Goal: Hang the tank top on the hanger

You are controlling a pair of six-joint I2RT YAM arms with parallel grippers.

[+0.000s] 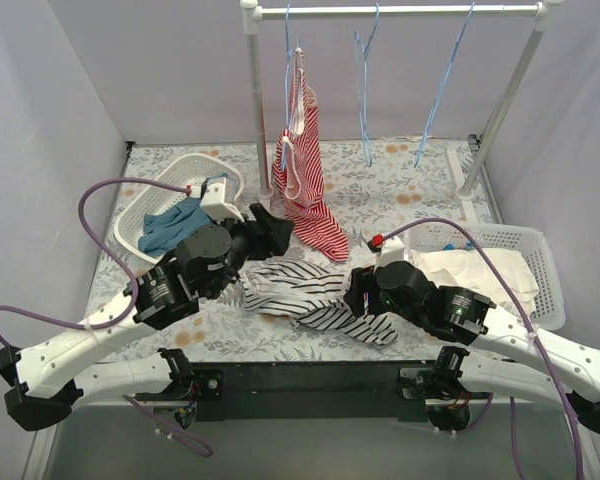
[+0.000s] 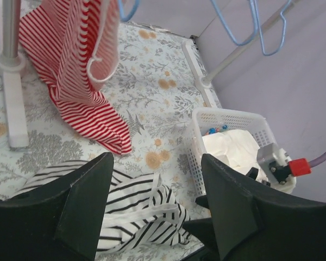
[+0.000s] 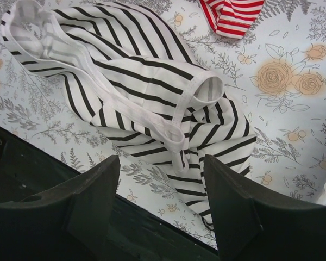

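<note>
The tank top (image 1: 305, 295), white with thin black stripes, lies crumpled on the floral table between my two grippers. It also shows in the left wrist view (image 2: 130, 209) and in the right wrist view (image 3: 141, 81). My left gripper (image 1: 280, 232) is open and empty well above the top's far left edge, its jaws wide apart in its wrist view (image 2: 156, 163). My right gripper (image 1: 358, 300) is open and empty over the top's near right end, a white strap lying below its jaws (image 3: 162, 163). Two empty pale-blue hangers (image 1: 365, 90) (image 1: 445, 85) hang on the rail.
A red-and-white striped top (image 1: 305, 170) hangs on a third hanger (image 1: 288, 60) by the rack's left post (image 1: 258, 100). A white basket (image 1: 195, 165) at the left holds a blue garment (image 1: 170, 228). A white basket (image 1: 535, 250) at the right holds white cloth (image 1: 470, 268).
</note>
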